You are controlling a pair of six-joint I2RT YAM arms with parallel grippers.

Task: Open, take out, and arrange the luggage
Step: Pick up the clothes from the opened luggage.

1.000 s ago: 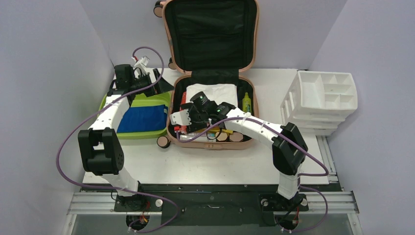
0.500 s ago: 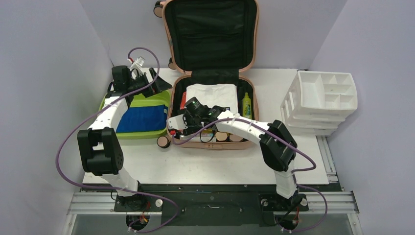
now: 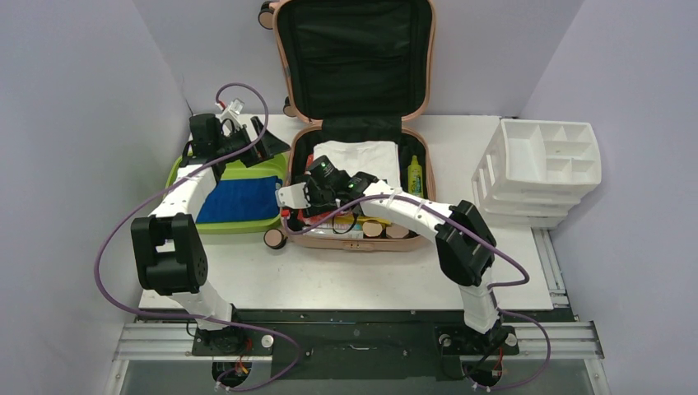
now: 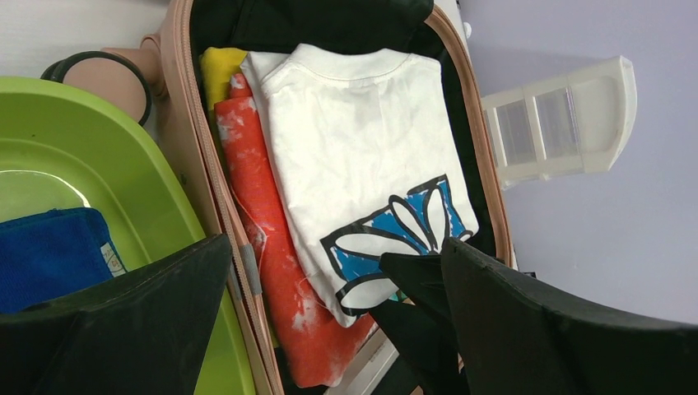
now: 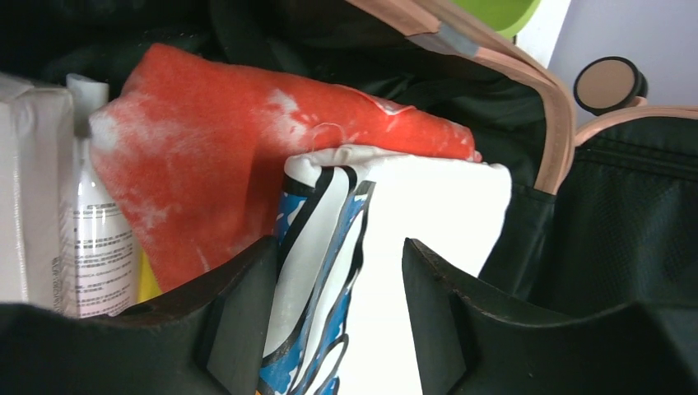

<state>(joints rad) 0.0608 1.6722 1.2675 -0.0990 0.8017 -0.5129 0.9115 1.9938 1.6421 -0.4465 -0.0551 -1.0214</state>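
The salmon-pink luggage [image 3: 290, 167] lies open on the table, its black-lined lid [image 3: 354, 49] upright against the back wall. Inside are a folded white T-shirt with a blue flower print [image 4: 362, 156] and an orange-red cloth [image 4: 272, 247] beside it. My right gripper [image 3: 317, 183] is inside the case at its left side. In the right wrist view it [image 5: 337, 247] is partly closed, with the T-shirt's folded edge [image 5: 329, 222] between the fingers. My left gripper [image 3: 265, 138] is wide open and empty [image 4: 333, 243], hovering over the case's left rim by the green tub.
A lime-green tub [image 3: 185, 169] holding a blue cloth [image 3: 239, 197] sits left of the case. A white drawer organizer [image 3: 543, 164] stands at the right. A yellow-green bottle [image 3: 415, 174], a white bottle [image 5: 99, 239] and boxes also fill the case. Walls close in on both sides.
My right gripper has moved only slightly inside the case, at the T-shirt's near-left edge. My left gripper has shifted slightly near the tub's back corner.
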